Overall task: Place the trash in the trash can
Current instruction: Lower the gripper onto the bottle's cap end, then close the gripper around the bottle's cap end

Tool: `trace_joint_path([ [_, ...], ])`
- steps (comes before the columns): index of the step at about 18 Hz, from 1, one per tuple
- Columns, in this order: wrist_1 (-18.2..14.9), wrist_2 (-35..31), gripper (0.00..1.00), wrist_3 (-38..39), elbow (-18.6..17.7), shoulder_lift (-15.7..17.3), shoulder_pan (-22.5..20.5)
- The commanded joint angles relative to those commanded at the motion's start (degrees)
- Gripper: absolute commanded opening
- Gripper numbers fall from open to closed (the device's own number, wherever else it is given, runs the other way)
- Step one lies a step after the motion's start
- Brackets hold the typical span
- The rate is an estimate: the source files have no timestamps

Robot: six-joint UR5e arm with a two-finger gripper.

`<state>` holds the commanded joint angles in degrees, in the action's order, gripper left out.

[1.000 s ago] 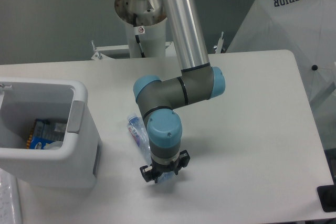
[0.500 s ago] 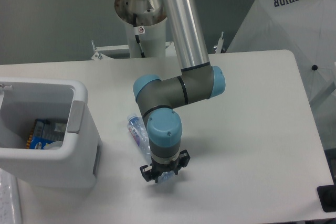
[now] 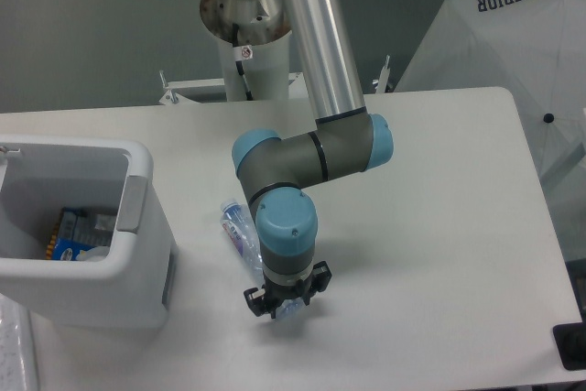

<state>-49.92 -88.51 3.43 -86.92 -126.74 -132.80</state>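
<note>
A crushed clear plastic bottle (image 3: 236,226) with a blue-and-red label lies on the white table, running from beside the trash can toward the front. My gripper (image 3: 285,304) points straight down over its near end. The wrist hides the fingers, but the bottle's end shows between the black jaws, which look shut on it. The white trash can (image 3: 137,290) stands at the left, its grey side panel facing the bottle. Inside it lie a blue-and-yellow packet (image 3: 78,231) and a small whitish lump (image 3: 92,254) that may be the paper wad.
The arm's silver upper link (image 3: 316,34) slants down from the base at the back. A white umbrella (image 3: 513,52) stands off the table's right edge. A dark object (image 3: 572,347) sits at the front right corner.
The far end of the bottle has shifted slightly to the left. The gripper has barely moved.
</note>
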Motion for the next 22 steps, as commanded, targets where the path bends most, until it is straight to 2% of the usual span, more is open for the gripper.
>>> trace_joint_path([
  [7, 0.17, -1.41, 0.63, -3.69, 2.80, 1.49, -0.17],
  [10, 0.26, -1.23, 0.63, -3.78, 6.75, 2.28, -0.35],
  [13, 0.52, -0.97, 0.63, -3.69, 11.59, 4.56, -0.79],
  [14, 1.48, -0.62, 0.63, -3.69, 12.82, 5.09, -0.88],
  [17, 4.03, -0.44, 0.63, -2.20, 14.32, 6.41, -1.76],
  [22, 4.39, 2.45, 0.63, -1.32, 18.80, 10.45, -3.34],
])
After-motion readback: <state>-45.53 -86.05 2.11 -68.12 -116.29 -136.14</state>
